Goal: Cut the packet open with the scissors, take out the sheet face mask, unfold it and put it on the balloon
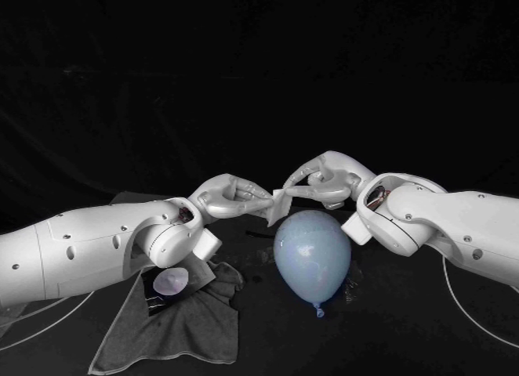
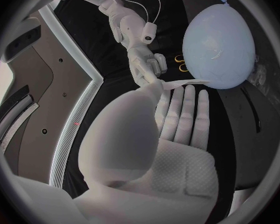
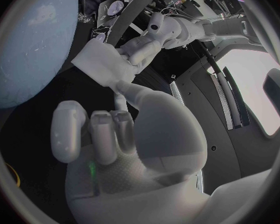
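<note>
- The left hand [image 1: 229, 199] and right hand [image 1: 323, 178] meet fingertip to fingertip, each pinching one side of the white sheet face mask [image 1: 284, 196].
- The mask is folded small and is stretched between the two hands. The left hand's other fingers [image 2: 187, 109] lie straight.
- Just under both hands lies the pale blue balloon [image 1: 313, 251], its knot toward the robot.
- Both forearms slope inward, wrists raised off the surface [image 1: 429, 321].
- A grey cloth [image 1: 197, 325] lies beneath the left forearm. Bare surface spreads below the right arm.
</note>
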`<action>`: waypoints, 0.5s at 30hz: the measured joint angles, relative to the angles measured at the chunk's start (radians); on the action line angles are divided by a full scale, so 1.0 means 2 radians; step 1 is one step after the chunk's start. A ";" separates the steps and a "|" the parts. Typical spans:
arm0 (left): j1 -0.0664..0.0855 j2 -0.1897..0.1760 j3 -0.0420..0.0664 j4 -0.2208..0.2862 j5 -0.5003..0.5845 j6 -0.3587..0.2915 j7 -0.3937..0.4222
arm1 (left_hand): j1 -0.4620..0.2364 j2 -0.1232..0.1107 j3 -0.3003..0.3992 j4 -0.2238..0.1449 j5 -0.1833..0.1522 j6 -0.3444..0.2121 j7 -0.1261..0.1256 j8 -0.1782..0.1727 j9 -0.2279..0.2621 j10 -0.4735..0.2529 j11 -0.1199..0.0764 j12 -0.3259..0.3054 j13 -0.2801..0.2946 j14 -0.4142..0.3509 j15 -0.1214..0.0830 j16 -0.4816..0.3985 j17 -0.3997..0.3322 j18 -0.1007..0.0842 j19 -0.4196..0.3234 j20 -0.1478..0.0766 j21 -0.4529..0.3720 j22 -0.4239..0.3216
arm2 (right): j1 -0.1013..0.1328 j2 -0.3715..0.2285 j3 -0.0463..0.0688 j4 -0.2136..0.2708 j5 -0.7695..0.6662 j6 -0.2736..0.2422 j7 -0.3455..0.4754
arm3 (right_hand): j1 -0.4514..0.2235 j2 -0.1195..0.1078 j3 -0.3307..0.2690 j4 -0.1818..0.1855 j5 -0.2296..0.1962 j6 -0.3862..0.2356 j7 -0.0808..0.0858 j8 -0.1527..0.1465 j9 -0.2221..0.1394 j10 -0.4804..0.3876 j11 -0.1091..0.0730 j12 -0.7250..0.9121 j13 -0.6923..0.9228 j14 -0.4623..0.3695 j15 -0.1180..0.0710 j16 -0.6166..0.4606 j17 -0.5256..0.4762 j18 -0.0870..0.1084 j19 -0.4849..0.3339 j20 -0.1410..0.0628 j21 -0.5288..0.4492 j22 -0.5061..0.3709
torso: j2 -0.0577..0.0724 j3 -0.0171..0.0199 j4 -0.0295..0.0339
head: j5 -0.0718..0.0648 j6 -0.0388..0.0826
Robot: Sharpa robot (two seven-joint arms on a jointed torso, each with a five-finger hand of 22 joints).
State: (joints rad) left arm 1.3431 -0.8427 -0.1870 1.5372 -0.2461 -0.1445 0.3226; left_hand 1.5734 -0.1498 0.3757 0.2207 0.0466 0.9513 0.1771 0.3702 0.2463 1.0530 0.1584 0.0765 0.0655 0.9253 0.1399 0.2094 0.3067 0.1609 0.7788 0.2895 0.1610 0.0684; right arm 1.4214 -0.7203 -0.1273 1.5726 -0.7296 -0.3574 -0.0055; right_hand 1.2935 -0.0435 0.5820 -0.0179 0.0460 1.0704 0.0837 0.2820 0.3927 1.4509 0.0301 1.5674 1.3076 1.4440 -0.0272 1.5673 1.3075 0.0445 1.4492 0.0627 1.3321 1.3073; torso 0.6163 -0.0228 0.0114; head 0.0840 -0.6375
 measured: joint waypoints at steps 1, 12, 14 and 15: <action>0.000 0.000 0.000 0.000 0.000 0.000 0.000 | 0.001 0.003 0.003 0.000 0.000 0.002 0.001 0.000 0.000 0.001 -0.001 0.000 0.000 0.000 0.000 0.000 0.000 0.000 0.000 0.000 0.000 0.000 | 0.000 0.000 0.000 0.000 0.000 0.000 0.000 | 0.000 0.000 0.000 0.000 0.000 0.000 0.000 0.000 0.000 0.000 0.000 0.000 0.000 0.000 0.000 0.000 0.000 0.000 0.000 0.000 0.000 0.000 | 0.000 0.0000 0.0000 | 0.000 0.000; 0.000 0.001 0.000 0.000 0.002 0.000 0.005 | 0.008 0.022 0.041 -0.011 0.000 0.017 -0.008 0.016 0.007 0.034 -0.011 0.011 0.001 0.015 -0.012 0.016 0.009 0.000 0.000 0.000 0.000 0.002 | 0.000 0.000 0.000 0.001 -0.001 0.000 -0.001 | 0.001 0.001 0.000 0.000 0.000 -0.001 0.001 0.000 0.000 0.000 0.000 0.000 0.000 0.000 0.000 0.000 0.000 0.000 0.000 0.000 0.000 0.000 | 0.000 0.0001 -0.0001 | 0.001 -0.001; 0.000 0.001 0.000 0.000 0.002 0.000 0.005 | 0.008 0.022 0.050 -0.014 -0.001 0.017 -0.008 0.018 0.010 0.038 -0.014 0.011 0.001 0.016 -0.012 0.017 0.010 0.000 0.000 0.000 0.000 0.003 | 0.000 0.000 0.000 0.001 -0.001 0.000 -0.001 | 0.001 0.001 0.000 0.000 -0.001 -0.001 0.001 -0.001 0.000 0.000 0.000 0.000 0.000 0.000 0.000 0.000 0.000 0.000 0.000 0.000 0.000 0.000 | 0.000 0.0001 -0.0001 | 0.001 -0.001; 0.000 0.002 0.000 0.000 0.002 0.000 0.005 | 0.008 0.023 0.053 -0.015 -0.001 0.017 -0.008 0.020 0.012 0.040 -0.014 0.012 0.001 0.017 -0.013 0.018 0.011 0.000 0.000 0.000 0.000 0.003 | 0.000 0.000 0.000 0.001 -0.001 0.000 -0.001 | 0.002 0.002 0.000 0.000 -0.001 -0.001 0.001 -0.001 0.000 0.000 0.000 0.000 0.000 0.000 0.000 0.000 0.000 0.000 0.000 0.000 0.000 0.000 | 0.000 0.0001 -0.0001 | 0.001 -0.001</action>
State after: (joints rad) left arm 1.3431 -0.8393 -0.1870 1.5364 -0.2426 -0.1449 0.3327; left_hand 1.5896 -0.1047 0.4819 0.1911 0.0437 0.9844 0.1604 0.4095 0.2710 1.1325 0.1304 0.0996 0.0684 0.9585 0.1142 0.2447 0.3281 0.1608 0.7788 0.2895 0.1610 0.0735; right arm 1.4213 -0.7205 -0.1273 1.5738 -0.7312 -0.3568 -0.0075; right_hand 1.2965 -0.0405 0.5819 -0.0178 0.0438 1.0685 0.0851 0.2802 0.3927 1.4509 0.0301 1.5673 1.3081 1.4440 -0.0272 1.5665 1.3081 0.0444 1.4491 0.0628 1.3321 1.3080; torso 0.6163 -0.0225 0.0112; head 0.0861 -0.6389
